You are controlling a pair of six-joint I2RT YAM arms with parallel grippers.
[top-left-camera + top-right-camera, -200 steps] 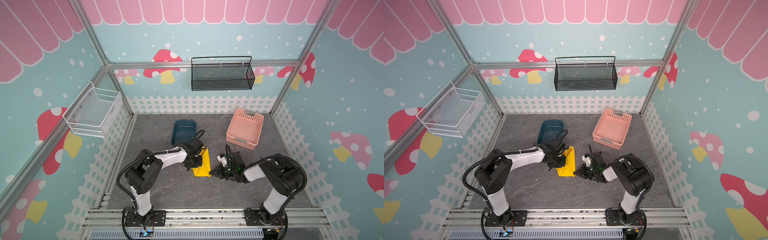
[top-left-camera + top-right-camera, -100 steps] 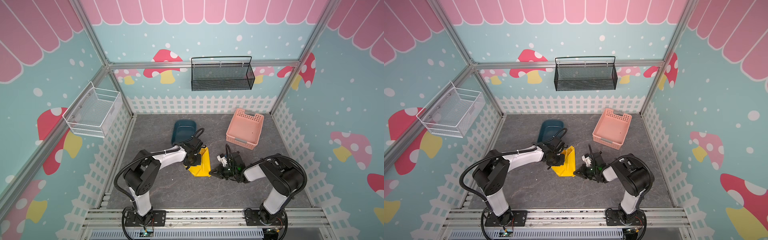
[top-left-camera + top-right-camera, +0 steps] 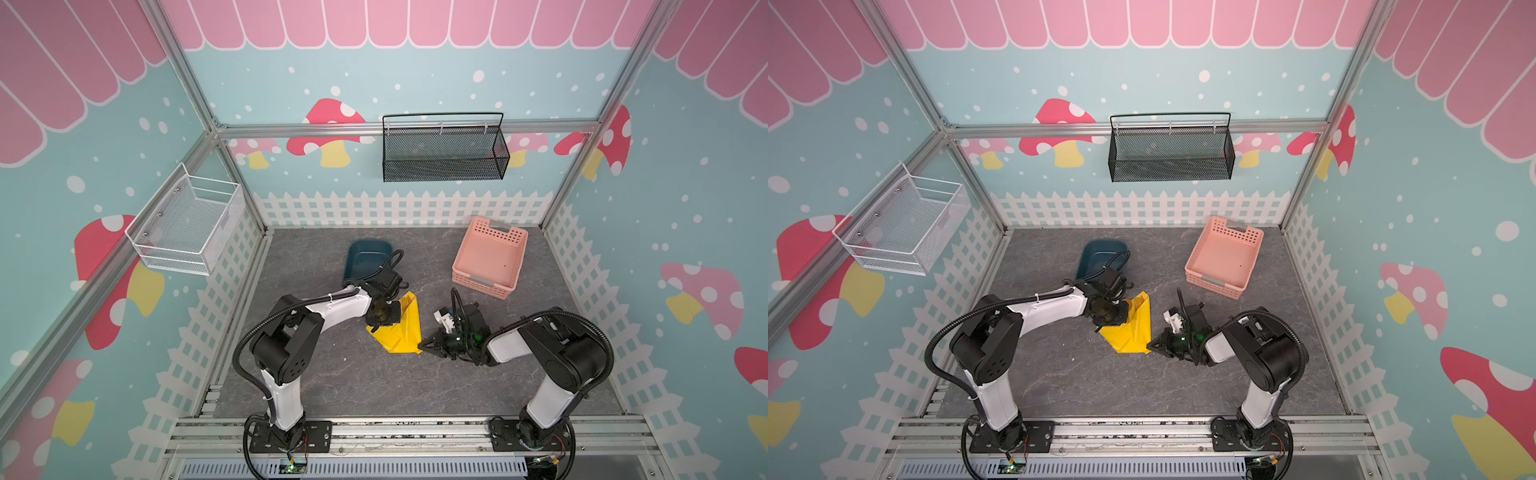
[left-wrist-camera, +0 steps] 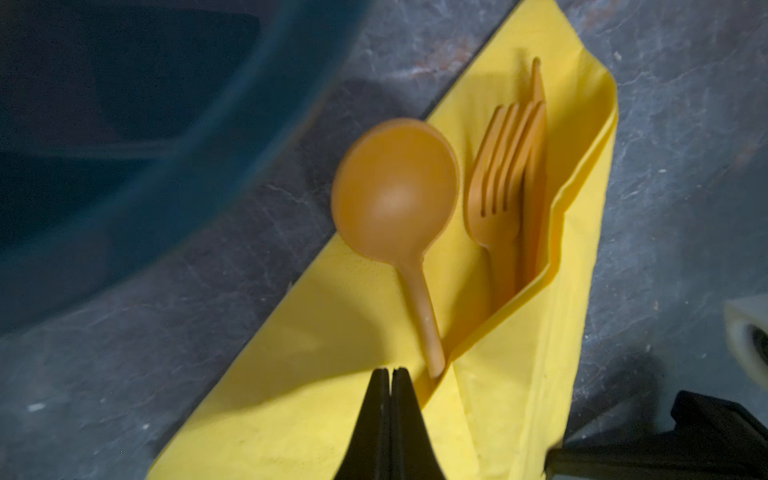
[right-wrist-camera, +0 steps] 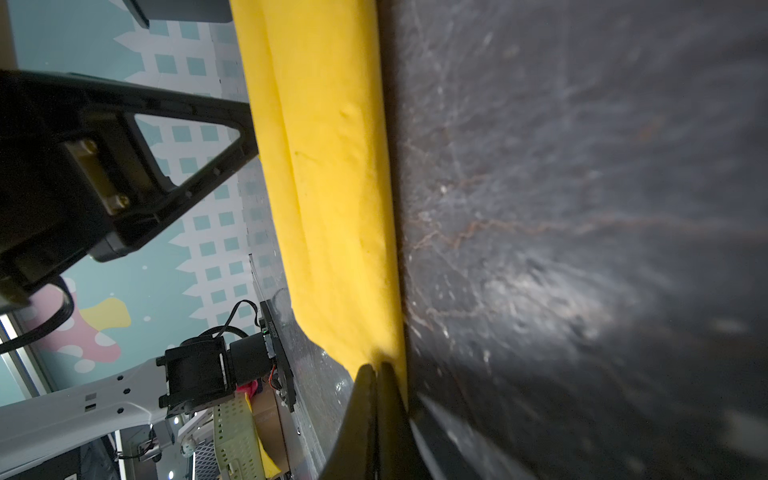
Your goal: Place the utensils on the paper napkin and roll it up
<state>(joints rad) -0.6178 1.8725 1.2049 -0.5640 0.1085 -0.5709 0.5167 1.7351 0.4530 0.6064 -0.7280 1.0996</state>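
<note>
The bright yellow paper napkin lies on the grey marbled table between the two arms, near the dark blue plastic tub, with one flap folded over. In the left wrist view, the orange plastic fork and the flat orange plastic knife sit tucked against the crease inside the fold. The round-bowled orange plastic spoon lies beside them, its bowl partly past the paper's edge. The left gripper has its jaws closed together, tips at the napkin just beside the spoon's handle end. The right gripper also has its jaws closed, at the napkin's near corner; whether paper is nipped between them cannot be told.

The roll looks begun but loose. To do it well, the spoon should probably be nudged in against the fork first, so nothing slips out. Then one arm should pin the bundle while the other turns the folded edge over it, low and slowly, since thin paper tears or springs open.
</note>
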